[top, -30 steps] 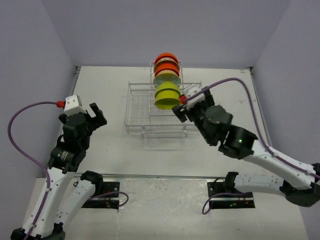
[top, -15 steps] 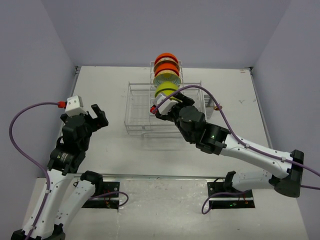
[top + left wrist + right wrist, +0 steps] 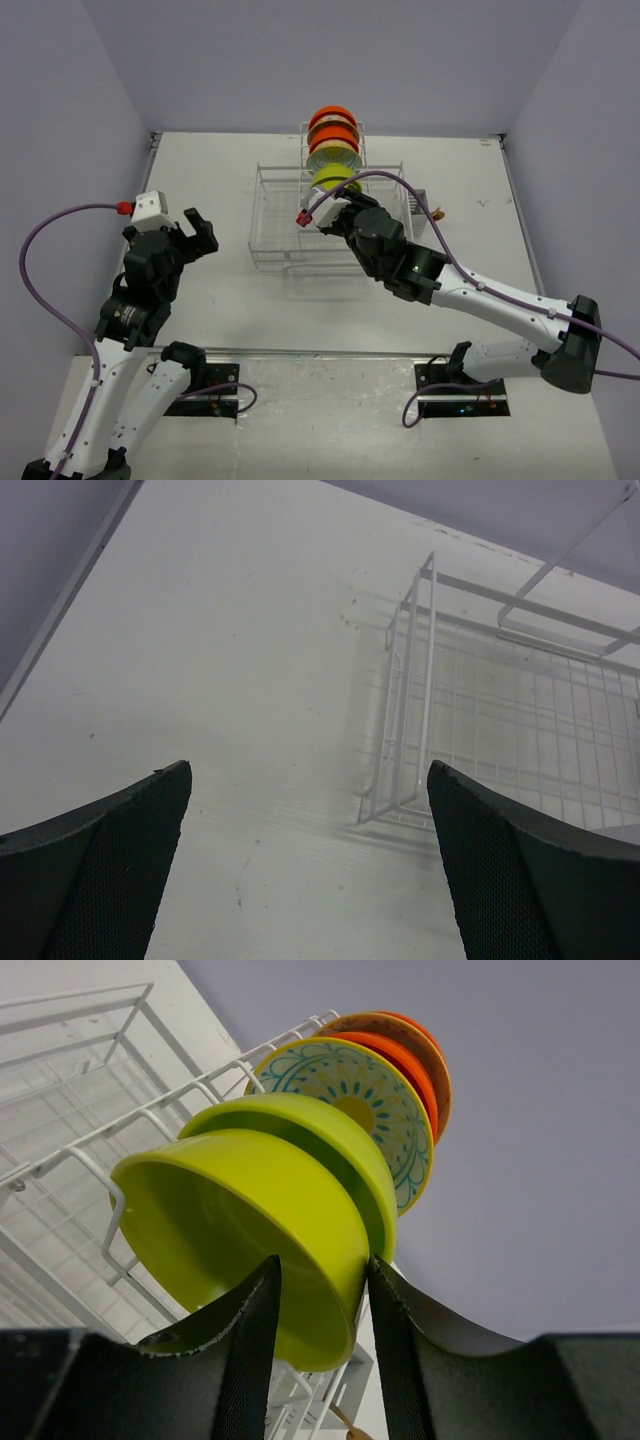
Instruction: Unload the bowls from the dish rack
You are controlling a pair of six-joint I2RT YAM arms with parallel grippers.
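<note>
Dish rack, white table, lilac walls

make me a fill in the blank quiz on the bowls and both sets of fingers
1. The right fingers are closing on the rim of the front bowl, whose colour is ____.
2. The left fingers are ____ and hold nothing.
3. Between the front bowl and the patterned bowl stands ____ more green bowl.

Missing words: green; open; one
</note>
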